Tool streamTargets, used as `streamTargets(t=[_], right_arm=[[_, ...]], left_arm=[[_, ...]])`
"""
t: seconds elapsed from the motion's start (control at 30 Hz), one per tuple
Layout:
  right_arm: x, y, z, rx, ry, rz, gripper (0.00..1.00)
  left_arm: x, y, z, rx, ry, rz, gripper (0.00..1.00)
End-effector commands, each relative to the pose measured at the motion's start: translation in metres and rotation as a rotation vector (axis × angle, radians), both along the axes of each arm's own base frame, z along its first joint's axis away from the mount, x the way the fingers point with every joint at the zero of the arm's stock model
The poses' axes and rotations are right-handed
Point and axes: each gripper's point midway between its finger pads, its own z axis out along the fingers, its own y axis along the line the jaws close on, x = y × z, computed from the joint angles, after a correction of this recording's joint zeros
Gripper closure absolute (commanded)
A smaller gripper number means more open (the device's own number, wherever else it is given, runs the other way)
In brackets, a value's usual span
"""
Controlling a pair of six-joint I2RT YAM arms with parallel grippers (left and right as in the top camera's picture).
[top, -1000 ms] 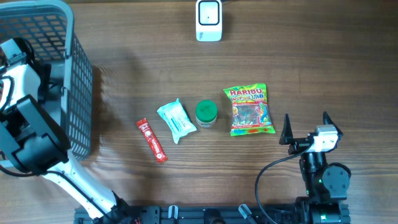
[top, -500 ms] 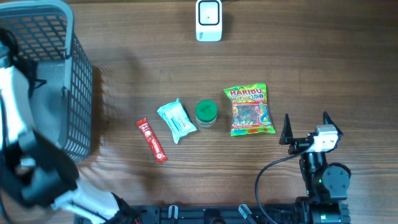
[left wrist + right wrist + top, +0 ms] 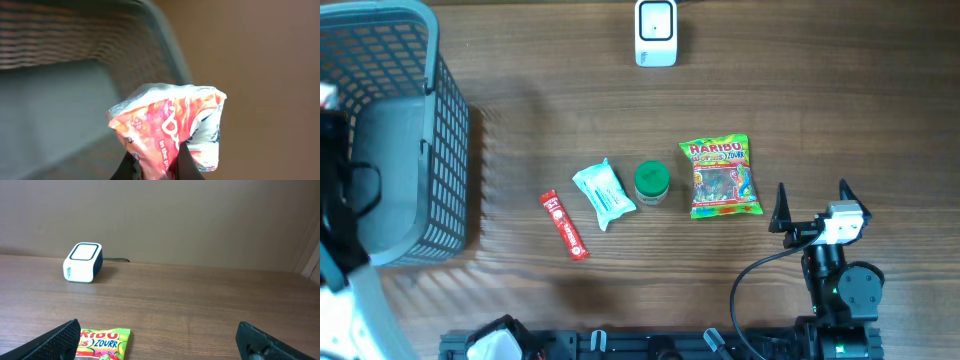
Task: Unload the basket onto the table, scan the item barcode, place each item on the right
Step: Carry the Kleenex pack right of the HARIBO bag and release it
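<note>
the left claw (image 3: 156, 167) was clamped on a crumpled orange-and-white packet (image 3: 167, 122), its dark fingers (image 3: 126, 171) pinching the lower edge. behind it, blurred, a grey mesh basket (image 3: 65, 45) filled the left side against plain tan.

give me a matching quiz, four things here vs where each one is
1 white box-shaped scanner
2 grey plastic mesh basket
3 thin red stick sachet
4 orange-and-white crinkled packet

A pinched in the shut left gripper
B far edge of the wooden table, centre
C table's left end
D just left of the pale blue tissue pack

Pairs: 1-B, 2-C, 3-D, 4-A
</note>
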Motion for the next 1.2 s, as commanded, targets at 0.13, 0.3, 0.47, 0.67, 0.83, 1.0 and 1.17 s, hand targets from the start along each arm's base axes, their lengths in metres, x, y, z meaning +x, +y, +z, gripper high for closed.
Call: streamTargets(t=[0.13, 0.3, 0.47, 0.67, 0.83, 1.0, 1.17], right_arm=[[0.000, 0.003, 0.000, -0.013, -0.003, 0.013, 0.00], [0.000, 0.003, 0.000, -0.013, -0.003, 0.013, 0.00], [0.000, 0.003, 0.000, -0.013, -0.003, 0.013, 0.00], [0.000, 0.003, 0.000, -0.014, -0.003, 0.013, 0.00], [0.000, 0.003, 0.000, -0.014, -0.003, 0.013, 0.00], [0.000, 0.003, 0.000, -0.014, -0.003, 0.013, 0.00], [0.000, 0.003, 0.000, -0.014, -0.003, 0.013, 0.00]], left_arm=[[0.024, -0.149, 0.013, 0.065, -0.044, -0.666, 0.96], [0.059, -0.233, -0.037, 0.080, 0.114, -0.954, 0.96], [0.092, -0.302, -0.110, 0.107, 0.312, -1.083, 0.96], [0.097, -0.391, -0.196, 0.164, 0.479, -1.300, 0.96], [0.089, -0.471, -0.257, 0.153, 0.501, -1.485, 0.96], [0.058, -0.555, -0.295, 0.085, 0.429, -1.710, 0.96], [0.017, -0.617, -0.321, 0.041, 0.363, -1.872, 0.96]])
